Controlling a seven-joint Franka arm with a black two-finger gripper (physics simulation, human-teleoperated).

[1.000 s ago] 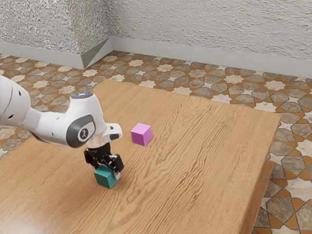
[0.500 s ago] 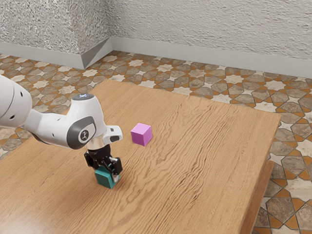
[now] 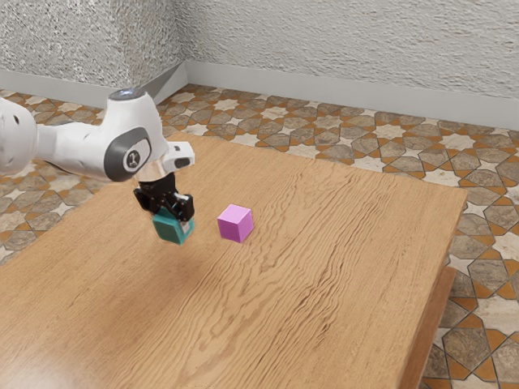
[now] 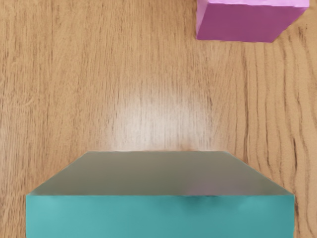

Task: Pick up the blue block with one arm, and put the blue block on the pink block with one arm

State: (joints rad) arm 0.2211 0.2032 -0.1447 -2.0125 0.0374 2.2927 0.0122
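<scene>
My claw (image 3: 172, 217) is clamped on the blue block (image 3: 172, 231), which renders more teal than blue, one finger on each of two opposite sides. A second ago that block sat on the table (image 3: 340, 267), well short of the pink block (image 3: 235, 223). Half a second ago I was closing on it there. Now it is off the wood and has travelled with my arm, hanging high above the table, still short of the pink block, toward the exterior view's left of it and not touching it.

From my wrist, the blue block (image 4: 158, 203) sits close under my hand. Bare table (image 4: 99, 74) lies between it and the pink block (image 4: 247, 20), which is ahead and off to one side.

So the pick-up looks done and the carry is under way. I judge the blue block is not yet over the pink block. It likely has enough height to clear the pink block's top edge, and needs centring above it before I lower and let go.
</scene>
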